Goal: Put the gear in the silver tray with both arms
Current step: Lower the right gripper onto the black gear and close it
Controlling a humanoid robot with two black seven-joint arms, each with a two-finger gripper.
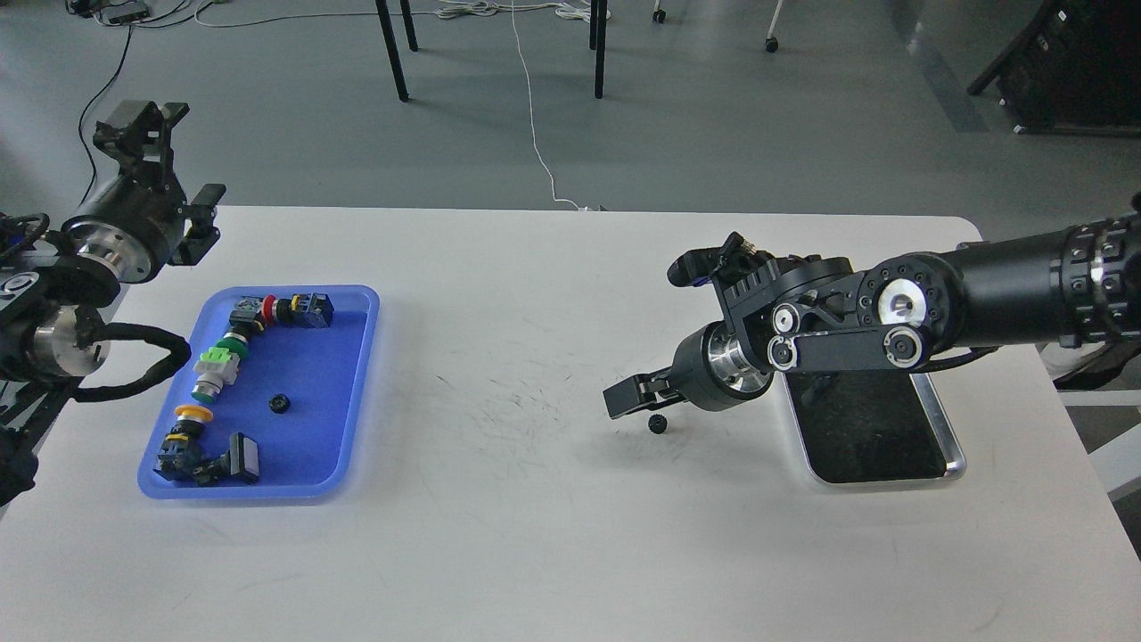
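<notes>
Gear (658, 424) small, black, toothed, on table (499, 499)

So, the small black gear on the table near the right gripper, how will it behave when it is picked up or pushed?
The small black gear looks rigid and probably very light, given how tiny it is beside the right gripper. Being round, it may roll if set on edge. It could slip from the fingers, since it offers little to grasp.
</notes>
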